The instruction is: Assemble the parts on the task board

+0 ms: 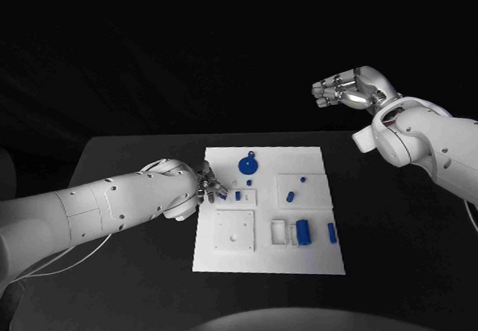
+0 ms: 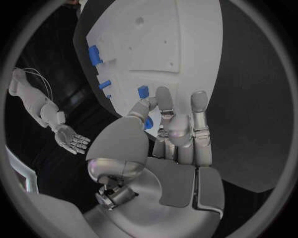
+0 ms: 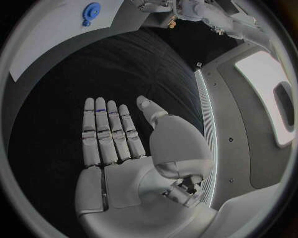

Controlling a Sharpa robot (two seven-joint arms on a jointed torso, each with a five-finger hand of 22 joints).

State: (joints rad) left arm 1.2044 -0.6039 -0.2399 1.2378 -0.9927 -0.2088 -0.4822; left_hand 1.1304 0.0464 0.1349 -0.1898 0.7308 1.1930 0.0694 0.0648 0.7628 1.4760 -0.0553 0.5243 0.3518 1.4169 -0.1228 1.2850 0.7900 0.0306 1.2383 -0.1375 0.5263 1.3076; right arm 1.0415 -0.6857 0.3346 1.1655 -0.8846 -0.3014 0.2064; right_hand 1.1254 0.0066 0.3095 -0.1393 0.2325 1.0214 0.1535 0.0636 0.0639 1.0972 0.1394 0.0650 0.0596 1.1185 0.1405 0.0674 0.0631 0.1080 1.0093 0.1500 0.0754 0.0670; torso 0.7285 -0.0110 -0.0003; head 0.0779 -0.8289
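The white task board lies in the middle of the black table. It carries a round blue part, small blue parts and longer blue parts. My left hand is at the board's left edge, fingers pointing onto it. In the left wrist view a small blue part stands just past the thumb's tip of that hand, not pinched. My right hand is raised beyond the board's far right corner, palm bare.
White raised blocks stand on the near half of the board. Bare black table surrounds the board on all sides. The right arm reaches over the table's right side.
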